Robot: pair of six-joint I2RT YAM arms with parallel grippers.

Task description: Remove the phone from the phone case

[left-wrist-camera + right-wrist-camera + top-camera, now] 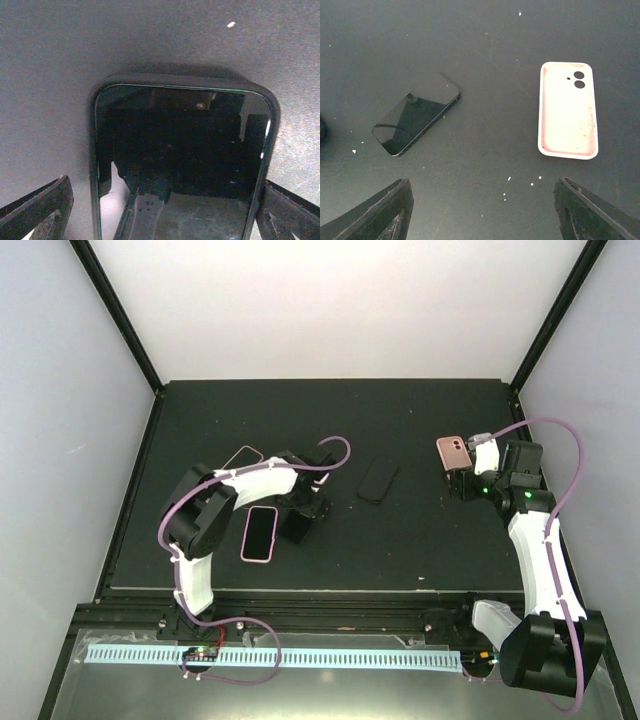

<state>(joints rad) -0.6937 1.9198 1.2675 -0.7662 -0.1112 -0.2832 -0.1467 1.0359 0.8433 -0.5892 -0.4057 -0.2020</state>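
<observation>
Phone in a dark case (182,160) flat on the bench (50,75), lower end cut off by the frame, screen showing only dim reflections, left gripper (165,200) open astride it, right gripper (484,192) open well to its right, bare black phone (415,117) and empty pink case (568,110) lying off that same side.

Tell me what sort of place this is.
Probably a lab test cell: plain white walls enclose a black table, with the left arm and right arm mounted at its near edge.
</observation>
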